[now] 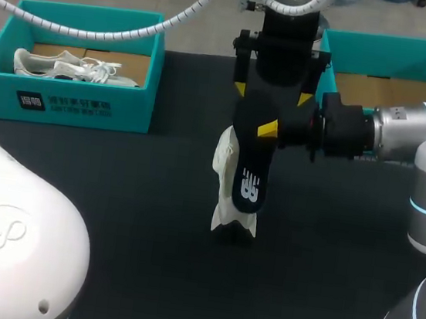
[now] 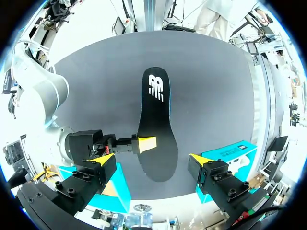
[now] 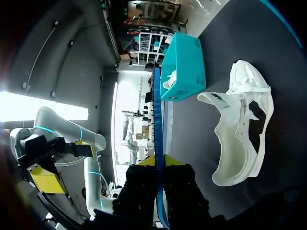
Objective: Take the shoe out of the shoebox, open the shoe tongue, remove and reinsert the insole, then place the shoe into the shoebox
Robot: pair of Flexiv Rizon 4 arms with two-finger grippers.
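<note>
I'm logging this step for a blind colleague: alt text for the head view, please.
The right pincer grips a black insole over a white shoe on the dark table, with the left pincer open above them. A teal shoebox at the left holds a second shoe; another teal box stands at the right.
</note>
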